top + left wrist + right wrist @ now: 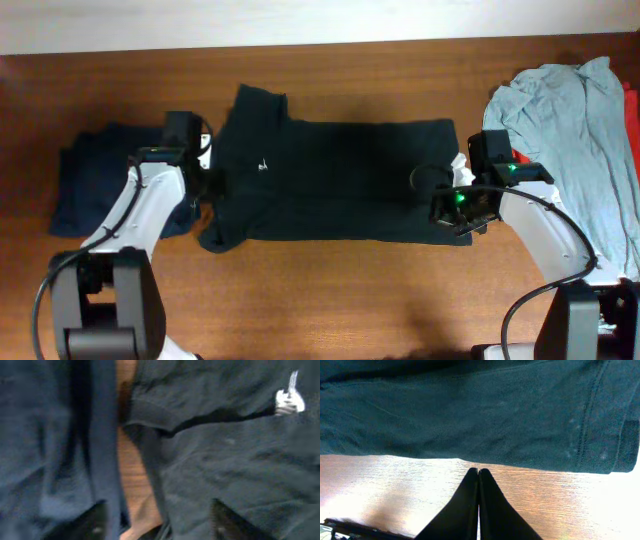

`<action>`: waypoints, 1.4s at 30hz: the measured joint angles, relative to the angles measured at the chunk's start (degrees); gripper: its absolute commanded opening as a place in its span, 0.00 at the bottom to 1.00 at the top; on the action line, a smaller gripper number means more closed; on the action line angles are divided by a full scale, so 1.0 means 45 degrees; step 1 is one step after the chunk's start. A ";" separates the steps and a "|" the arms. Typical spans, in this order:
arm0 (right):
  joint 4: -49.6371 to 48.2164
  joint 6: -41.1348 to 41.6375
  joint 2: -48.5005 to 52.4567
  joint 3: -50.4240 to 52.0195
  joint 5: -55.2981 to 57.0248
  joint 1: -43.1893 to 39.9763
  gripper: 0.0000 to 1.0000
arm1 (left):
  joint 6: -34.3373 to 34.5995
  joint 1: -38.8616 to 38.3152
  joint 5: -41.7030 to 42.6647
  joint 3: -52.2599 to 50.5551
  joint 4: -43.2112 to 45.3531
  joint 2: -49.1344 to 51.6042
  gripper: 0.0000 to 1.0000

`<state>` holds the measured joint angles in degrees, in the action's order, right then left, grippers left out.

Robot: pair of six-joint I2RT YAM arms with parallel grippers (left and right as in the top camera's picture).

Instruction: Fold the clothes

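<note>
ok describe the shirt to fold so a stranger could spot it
Look mid-way along the brown wooden table. The black short-sleeved T-shirt lies there; its small white logo marks it out from the navy garment at left and the light grey shirt at right.

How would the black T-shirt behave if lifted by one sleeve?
Probably floppy: the black T-shirt lies flat with soft creases, so it would likely drape. Pushed on the smooth wooden table, it would probably bunch rather than slide whole.
</note>
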<state>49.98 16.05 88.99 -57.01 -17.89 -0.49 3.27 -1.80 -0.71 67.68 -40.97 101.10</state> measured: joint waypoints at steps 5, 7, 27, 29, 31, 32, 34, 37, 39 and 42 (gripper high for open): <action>0.0000 -0.0015 0.0000 0.0000 0.0000 0.0005 0.04 | 0.0228 0.0005 0.1214 0.0000 0.0330 0.0374 0.35; 0.0000 0.0000 0.0000 0.0000 0.0000 0.0005 0.04 | 0.0165 0.0000 0.1506 0.0000 0.0330 0.0636 0.33; 0.0000 0.0000 0.0000 0.0000 0.0000 0.0000 0.04 | 0.0214 0.0005 0.1977 0.0612 0.0000 0.1588 0.34; 0.0000 -0.0010 0.0000 0.0000 0.0000 0.0005 0.04 | 0.0233 0.0005 0.1972 0.0986 -0.0151 0.1559 0.35; 0.0005 -0.0010 0.0000 0.0000 0.0000 0.0000 0.04 | 0.0243 0.0005 0.1972 0.1180 -0.0277 0.1467 0.36; 0.0005 -0.0010 0.0000 0.0000 0.0000 0.0005 0.04 | 0.0243 0.0005 0.1962 0.1209 -0.0350 0.1409 0.36; 0.0005 -0.0010 0.0000 0.0000 0.0000 0.0005 0.04 | 0.0248 0.0005 0.1923 0.1209 -0.0437 0.1375 0.36; 0.0005 -0.0015 0.0000 0.0000 0.0000 0.0005 0.04 | 0.0374 0.0005 0.1681 0.1205 -0.0500 0.1379 0.36; 0.0005 -0.0005 0.0000 0.0000 0.0000 0.0005 0.04 | 0.0491 0.0005 0.1545 0.1205 -0.0505 0.1394 0.36; 0.0005 -0.0005 0.0000 0.0000 0.0000 0.0005 0.04 | 0.0583 0.0005 0.1404 0.1205 -0.0515 0.1525 0.36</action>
<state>50.00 16.03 88.99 -57.01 -17.89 -0.47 5.89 -1.78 5.61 73.10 -43.29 107.96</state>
